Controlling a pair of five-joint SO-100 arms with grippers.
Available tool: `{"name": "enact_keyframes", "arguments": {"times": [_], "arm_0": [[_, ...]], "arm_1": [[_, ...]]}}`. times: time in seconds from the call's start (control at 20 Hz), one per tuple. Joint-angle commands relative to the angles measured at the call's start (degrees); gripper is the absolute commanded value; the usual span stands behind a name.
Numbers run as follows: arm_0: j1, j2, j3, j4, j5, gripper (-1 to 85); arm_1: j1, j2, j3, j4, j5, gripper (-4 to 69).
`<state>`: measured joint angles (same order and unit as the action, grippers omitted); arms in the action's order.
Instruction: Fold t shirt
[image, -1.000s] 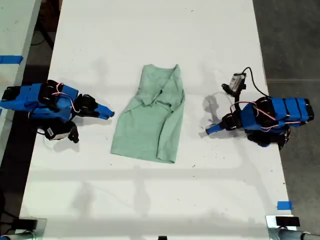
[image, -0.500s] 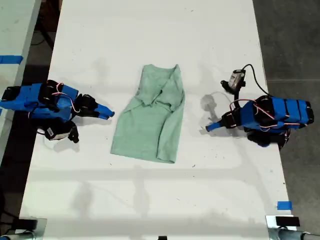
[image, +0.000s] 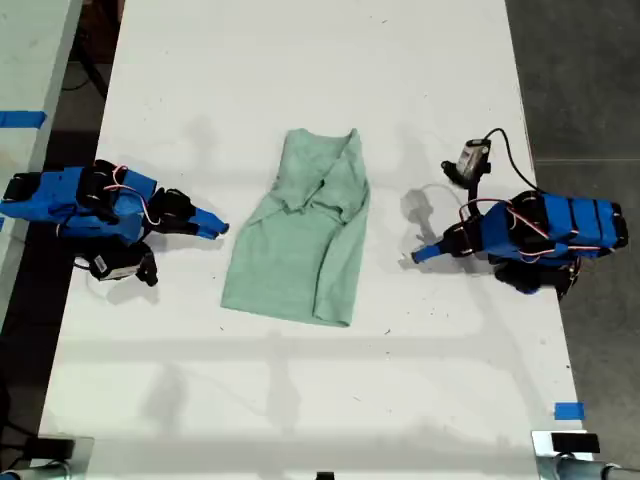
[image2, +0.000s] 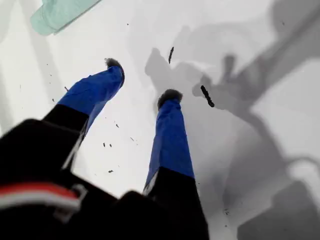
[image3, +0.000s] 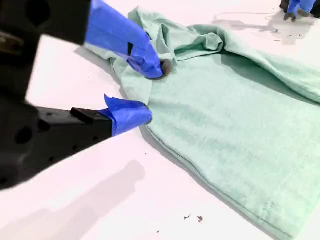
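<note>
The pale mint-green t shirt (image: 305, 245) lies partly folded lengthwise on the white table (image: 300, 90), its wider hem toward the exterior view's bottom. My first gripper (image: 418, 258) is on the exterior view's right, a short gap from the shirt. It is open (image2: 142, 80) over bare table, and only a corner of the t shirt (image2: 57, 14) shows far off. My second gripper (image: 212, 226) is on the exterior view's left, open (image3: 150, 92) right at the edge of the t shirt (image3: 225, 110), with nothing held. My first gripper (image3: 299, 7) shows beyond the cloth.
A small camera on a black cable (image: 472, 160) sticks up from the arm on the exterior view's right. Blue tape (image: 568, 410) marks the table near the exterior view's lower right. Dark floor borders the table's edge there; another pale surface (image: 25, 60) lies at the exterior view's left.
My first arm has shifted slightly, and its shadow on the table moved with it. The t shirt and my second arm have stayed put.
</note>
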<state>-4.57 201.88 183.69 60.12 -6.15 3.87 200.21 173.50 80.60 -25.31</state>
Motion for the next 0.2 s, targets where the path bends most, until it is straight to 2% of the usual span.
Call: {"name": "enact_keyframes", "arguments": {"times": [0.0,0.15], "arm_0": [[0.44,0.35,0.97,-0.97,0.35,11.2],[0.44,0.35,0.97,-0.97,0.35,11.2]], "arm_1": [[0.44,0.53,2.64,-0.09,-0.88,17.4],[0.62,0.53,2.64,-0.09,-0.88,17.5]]}}
